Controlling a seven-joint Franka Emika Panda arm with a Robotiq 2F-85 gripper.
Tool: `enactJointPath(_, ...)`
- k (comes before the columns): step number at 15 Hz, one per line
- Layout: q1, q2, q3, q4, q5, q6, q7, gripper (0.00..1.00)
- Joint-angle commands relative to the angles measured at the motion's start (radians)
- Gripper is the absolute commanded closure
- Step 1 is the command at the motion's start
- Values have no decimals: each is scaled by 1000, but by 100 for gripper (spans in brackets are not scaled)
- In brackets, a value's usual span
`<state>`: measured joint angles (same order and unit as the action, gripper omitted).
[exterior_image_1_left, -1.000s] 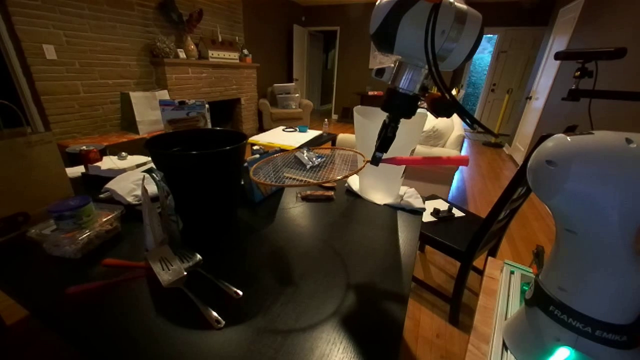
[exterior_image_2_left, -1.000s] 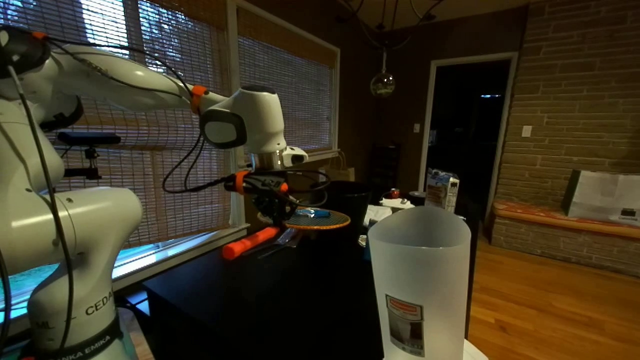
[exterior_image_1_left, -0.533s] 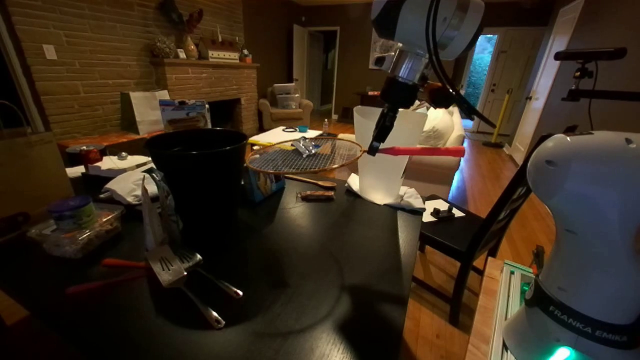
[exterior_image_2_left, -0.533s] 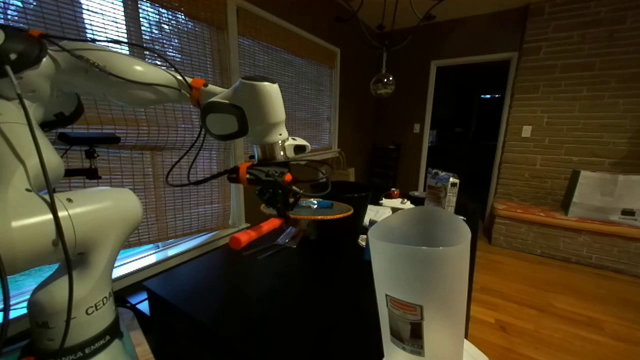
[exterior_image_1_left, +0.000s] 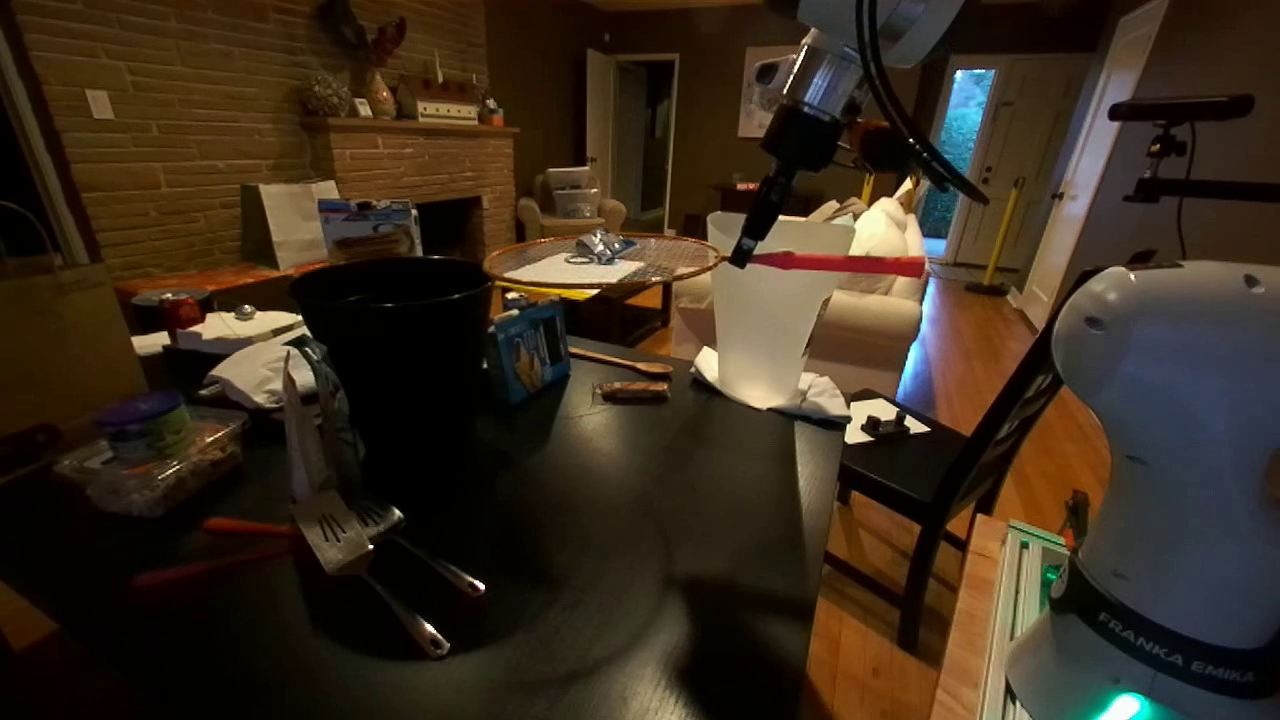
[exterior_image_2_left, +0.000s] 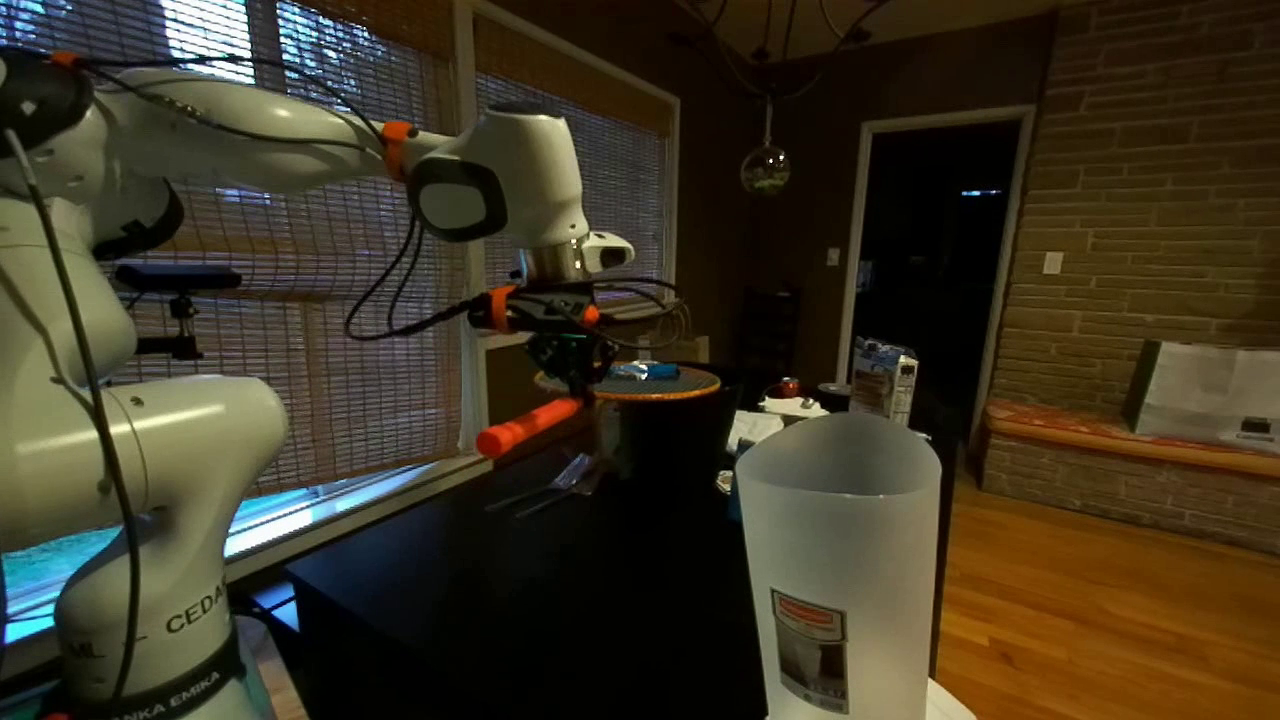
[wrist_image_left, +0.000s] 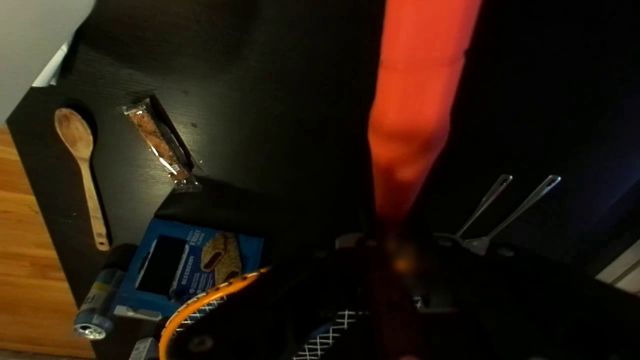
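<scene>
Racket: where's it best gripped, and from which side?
Arguably where the gripper has it: the neck of the racket, from above. The red handle tapers to that slim spot; the racket's near-level pose, with a silver-blue packet lying on it, favours a top approach.

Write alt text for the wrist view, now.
Black gripper closed on a racket: its red handle runs to the top of the picture, part of its orange rim curves in at lower left. On the dark table beyond are a wooden spoon, a wrapped bar and a blue box at left, and two metal handles at right.
</scene>
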<state>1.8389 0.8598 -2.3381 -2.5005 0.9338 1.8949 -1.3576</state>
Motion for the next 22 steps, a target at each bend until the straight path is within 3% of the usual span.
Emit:
enactJointPath(1,-48,-12,16,79,37,-41,10,97)
enactJointPath(14,-183,-80,245,289,98,29,109,97)
enactJointPath(22,-302,-192,433,435,55,185,193,97)
